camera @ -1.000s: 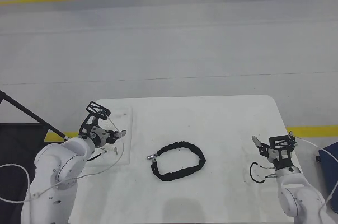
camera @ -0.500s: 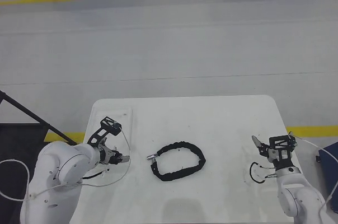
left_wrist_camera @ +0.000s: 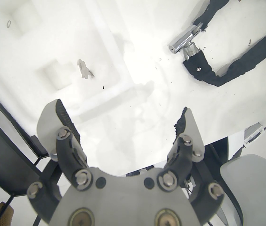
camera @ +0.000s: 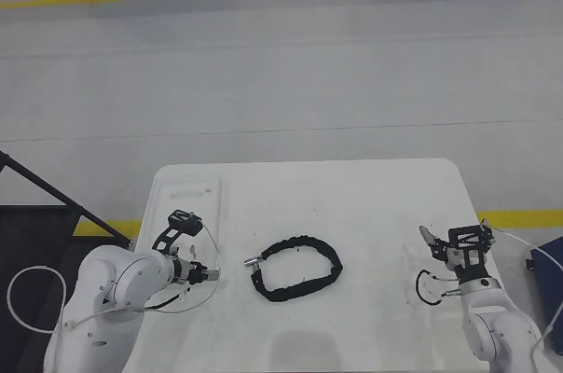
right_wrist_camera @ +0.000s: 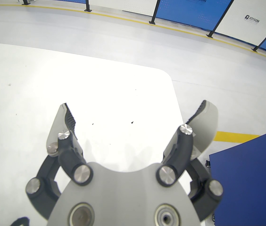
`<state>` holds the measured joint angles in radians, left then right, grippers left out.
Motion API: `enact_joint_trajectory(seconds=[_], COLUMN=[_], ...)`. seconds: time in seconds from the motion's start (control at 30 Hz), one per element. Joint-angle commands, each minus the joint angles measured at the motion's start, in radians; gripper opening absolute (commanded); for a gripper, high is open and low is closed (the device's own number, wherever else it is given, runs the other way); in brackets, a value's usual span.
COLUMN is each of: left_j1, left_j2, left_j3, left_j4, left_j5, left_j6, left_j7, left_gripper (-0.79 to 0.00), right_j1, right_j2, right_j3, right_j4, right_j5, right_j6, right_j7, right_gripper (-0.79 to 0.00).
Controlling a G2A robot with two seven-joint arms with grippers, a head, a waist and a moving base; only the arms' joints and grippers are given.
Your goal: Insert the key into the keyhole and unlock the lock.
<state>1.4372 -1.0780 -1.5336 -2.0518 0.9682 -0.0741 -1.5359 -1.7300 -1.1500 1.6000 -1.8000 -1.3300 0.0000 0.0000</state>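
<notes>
A white, round-cornered desk [camera: 384, 196] stands on a grey floor. In the white foam tray [left_wrist_camera: 29, 48] at its left end lies a small pale sliver [left_wrist_camera: 85, 69], too washed out to tell whether it is the key. A black fabric-sleeved chain lock [left_wrist_camera: 241, 65] lies mid-desk, closed by a chrome cylinder [left_wrist_camera: 179, 43] that points towards the tray. The lock is to the right of the left gripper [left_wrist_camera: 121, 109], clearly apart from it. That gripper hovers spread wide and empty by the tray's near corner. The right gripper [right_wrist_camera: 134, 105], likewise spread and empty, sits at the desk's right edge, well apart from the lock.
</notes>
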Motion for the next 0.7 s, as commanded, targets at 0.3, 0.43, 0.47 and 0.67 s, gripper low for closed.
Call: enact_joint_trajectory(seconds=[0.3, 0.43, 0.47, 0.67], left_j1=[0.009, -0.007, -0.019, -0.14], left_j2=[0.001, 0.009, 0.011, 0.02], left_j3=[0.007, 0.027, 0.032, 0.071], left_j4=[0.019, 0.055, 0.072, 0.199], left_j5=[-0.007, 0.036, 0.039, 0.003], left_j6=[0.003, 0.004, 0.004, 0.015], left_j7=[0.0, 0.0, 0.0, 0.0], left_gripper=[0.0, 0.0, 0.0, 0.0], right_j1=[0.0, 0.0, 0.0, 0.0], right_j2=[0.0, 0.0, 0.0, 0.0], right_j3=[0.0, 0.0, 0.0, 0.0], right_j4=[0.0, 0.0, 0.0, 0.0], right_j5=[0.0, 0.0, 0.0, 0.0], right_j6=[0.0, 0.0, 0.0, 0.0], right_j7=[0.0, 0.0, 0.0, 0.0], right_gripper=[0.0, 0.0, 0.0, 0.0])
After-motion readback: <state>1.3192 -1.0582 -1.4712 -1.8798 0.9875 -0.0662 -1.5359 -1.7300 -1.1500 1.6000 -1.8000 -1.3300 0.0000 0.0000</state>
